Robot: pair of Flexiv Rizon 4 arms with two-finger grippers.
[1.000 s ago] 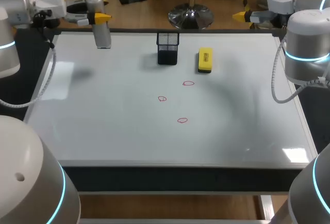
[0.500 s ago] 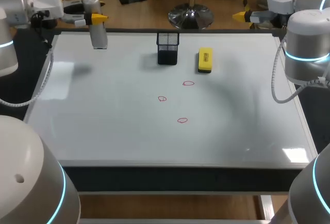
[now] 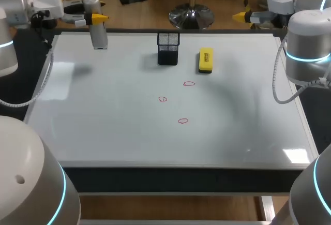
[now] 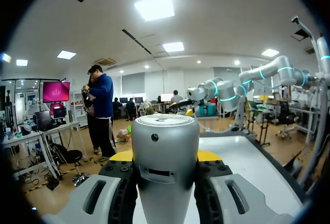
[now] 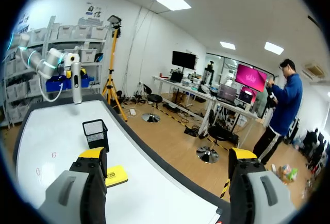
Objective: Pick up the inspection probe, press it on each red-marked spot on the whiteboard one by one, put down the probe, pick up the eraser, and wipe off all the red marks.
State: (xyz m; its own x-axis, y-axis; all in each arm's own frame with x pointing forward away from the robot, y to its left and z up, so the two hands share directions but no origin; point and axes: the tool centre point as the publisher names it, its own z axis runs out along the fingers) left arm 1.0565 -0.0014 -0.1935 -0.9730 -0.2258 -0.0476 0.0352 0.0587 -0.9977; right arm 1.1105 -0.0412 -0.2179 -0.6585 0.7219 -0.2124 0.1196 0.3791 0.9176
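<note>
Both left fingers [image 4: 119, 156] clamp upright probe [image 4: 165, 167] at whiteboard [image 3: 155, 142] corner.

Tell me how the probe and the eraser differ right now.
The probe is a grey cylinder; the eraser is a flat yellow block. The probe stands upright, while the eraser lies flat. The probe is clamped in the left tool at the whiteboard's far left corner; the eraser rests free on the board beside the black mesh holder. Both are at the far side, away from the red marks.
</note>
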